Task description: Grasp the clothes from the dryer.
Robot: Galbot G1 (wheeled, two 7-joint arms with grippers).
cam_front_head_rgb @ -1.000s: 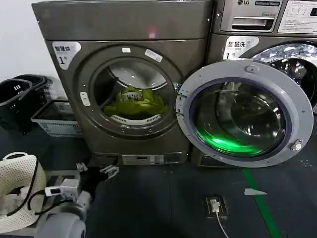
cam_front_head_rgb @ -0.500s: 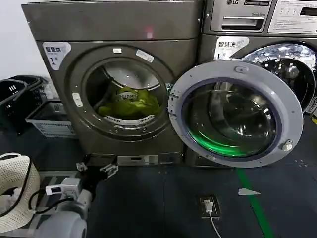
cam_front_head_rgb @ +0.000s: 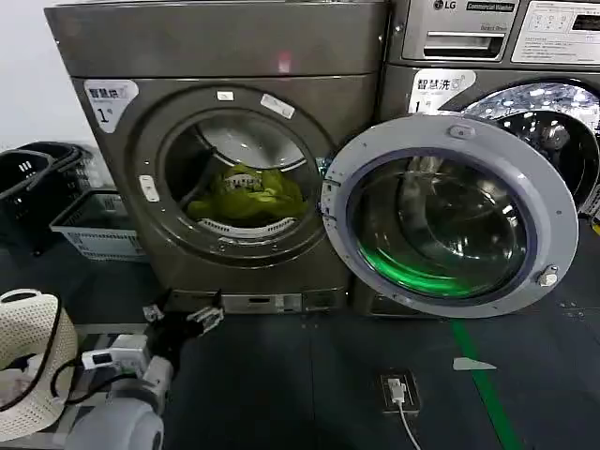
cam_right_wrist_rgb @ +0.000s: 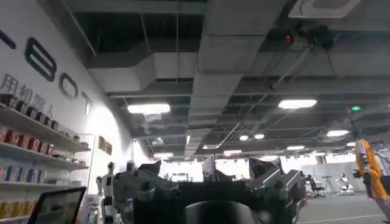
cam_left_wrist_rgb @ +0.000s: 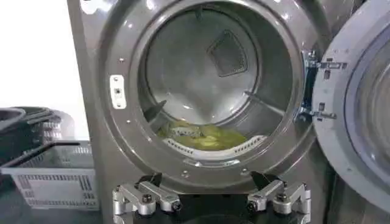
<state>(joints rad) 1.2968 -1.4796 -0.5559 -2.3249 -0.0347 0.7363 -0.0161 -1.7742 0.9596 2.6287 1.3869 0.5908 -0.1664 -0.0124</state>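
Note:
The dryer (cam_front_head_rgb: pixel 225 56) stands in front of me with its round door (cam_front_head_rgb: pixel 450 216) swung open to the right. The clothes (cam_front_head_rgb: pixel 248 195), a yellow-green bundle, lie at the bottom of the drum behind the perforated lip. In the left wrist view the clothes (cam_left_wrist_rgb: pixel 204 137) sit low in the drum of the dryer (cam_left_wrist_rgb: pixel 122 152). My left gripper (cam_front_head_rgb: pixel 183 317) hovers low before the dryer's base, open and holding nothing, well short of the opening. The left gripper (cam_left_wrist_rgb: pixel 212 204) has its fingers (cam_left_wrist_rgb: pixel 146 198) spread wide. My right gripper (cam_right_wrist_rgb: pixel 210 182) points up at the ceiling, open and holding nothing.
An LG machine (cam_front_head_rgb: pixel 487 37) stands to the right behind the open door. A black basket (cam_front_head_rgb: pixel 28 187) and a white crate (cam_front_head_rgb: pixel 94 225) sit left of the dryer. A white mesh basket (cam_front_head_rgb: pixel 28 366) is at my lower left. A floor socket with cable (cam_front_head_rgb: pixel 398 389) and a green line (cam_front_head_rgb: pixel 483 394) mark the floor.
The head view has shifted a little, so the dryer and door sit slightly further left than a second ago. The left gripper stays low before the dryer, still open.

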